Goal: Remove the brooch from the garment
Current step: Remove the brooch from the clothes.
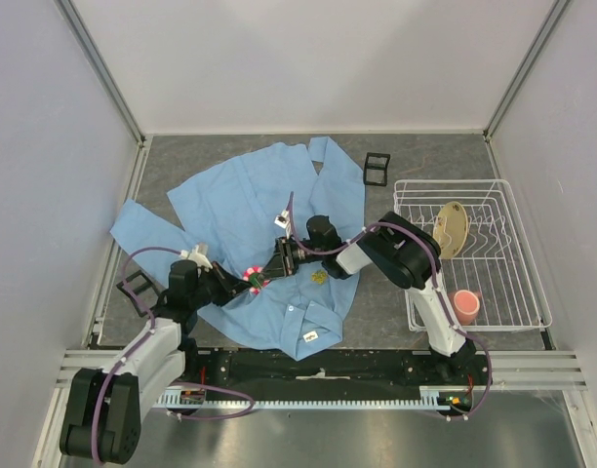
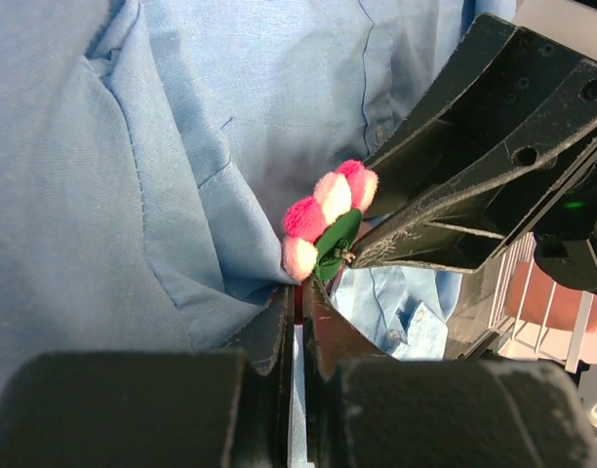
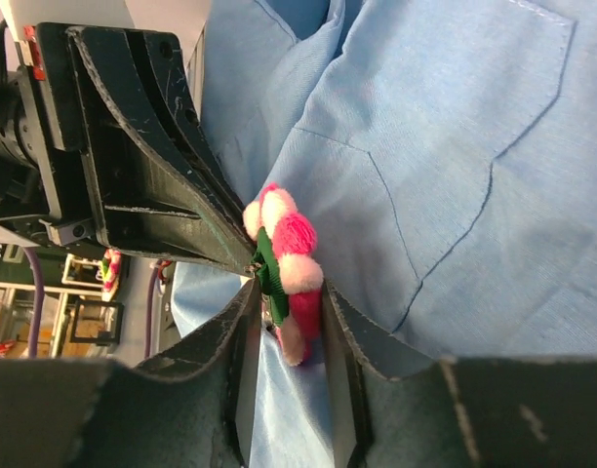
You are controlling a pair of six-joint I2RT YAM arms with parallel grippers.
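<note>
Your right gripper [image 3: 289, 297] clamps the flower brooch [image 3: 297, 236] edge-on, while your left gripper [image 2: 298, 300], almost closed, nips the blue shirt [image 2: 133, 146] fold just beside it, tips nearly touching.

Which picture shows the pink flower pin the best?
The left wrist view: the brooch is big and clear, showing pink petals and a green back. The right wrist view shows it partly hidden; the top view shows only a tiny dot.

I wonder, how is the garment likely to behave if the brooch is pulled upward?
Probably floppy: the garment lies creased and folded, so it likely tents up with the brooch. It looks thin, so it may slide unless pinned.
</note>
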